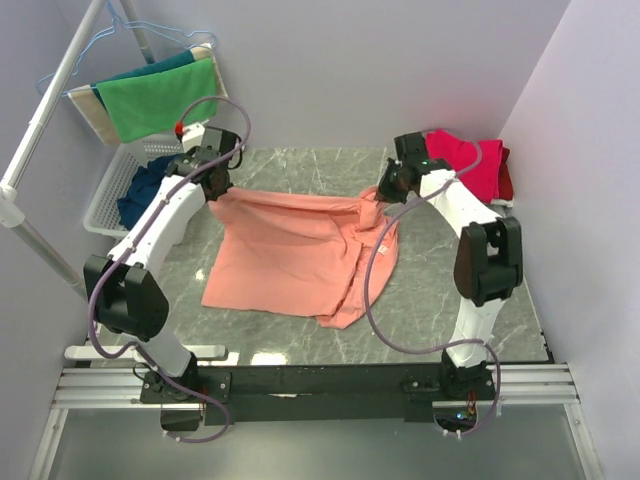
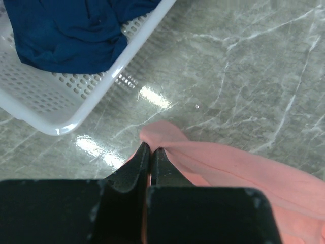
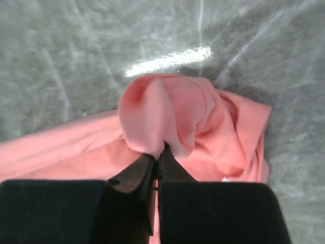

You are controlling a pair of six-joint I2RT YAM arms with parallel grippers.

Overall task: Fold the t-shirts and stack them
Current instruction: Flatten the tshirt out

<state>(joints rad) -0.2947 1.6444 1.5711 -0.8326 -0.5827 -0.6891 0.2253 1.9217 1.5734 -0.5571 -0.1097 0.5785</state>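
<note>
The salmon-orange cotton t-shirt [image 1: 295, 260] lies on the grey marble-patterned counter [image 1: 440, 300], near its middle and between the two arms. The near portion of the garment rests flat on the surface. The far edge spans from one pincer to the other. The right side of the garment is folded over and bunched, with a narrow flap running toward the near edge. The left pincer [image 2: 151, 148] is pressed together on the far left corner of the shirt; the left wrist view shows a small rounded fold of fabric nipped between the dark fingertips. The right pincer [image 3: 158, 155] is also pressed together, pinching a bunched fold at the far right corner, where the fabric bulges over the fingertips. Both corners are lifted clear of the counter. A white perforated plastic basket [image 1: 105, 205] sits at the far left, near the left pincer but apart from it, and holds a crumpled dark navy blue t-shirt [image 2: 66, 35]. The crimson-pink and red t-shirts [image 1: 470, 165] lie heaped at the far right corner, just behind the right pincer. A bright green cloth [image 1: 155, 95] hangs above the basket.
</note>
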